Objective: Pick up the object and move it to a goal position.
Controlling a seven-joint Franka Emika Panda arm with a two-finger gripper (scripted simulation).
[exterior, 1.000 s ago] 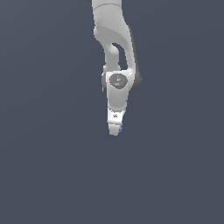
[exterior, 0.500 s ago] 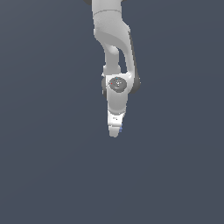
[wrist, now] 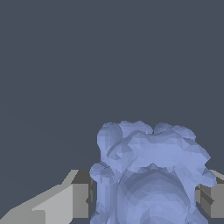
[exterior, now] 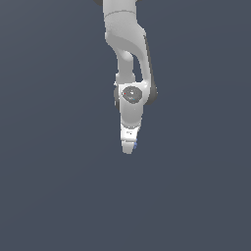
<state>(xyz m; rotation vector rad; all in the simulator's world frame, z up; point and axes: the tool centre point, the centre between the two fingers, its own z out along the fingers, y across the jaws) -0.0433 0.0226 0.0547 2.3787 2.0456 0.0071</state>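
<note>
One white arm reaches down from the top of the exterior view, its gripper pointing downward over a plain dark grey-blue background with no visible edges or corners. Only a speck of the periwinkle-blue object shows there, beside the fingertips. From the wrist view the object fills the space between the two grey fingers, its bumpy lobes stacked one over the other, and both pads press against its sides, so the jaws are clamped on it.
</note>
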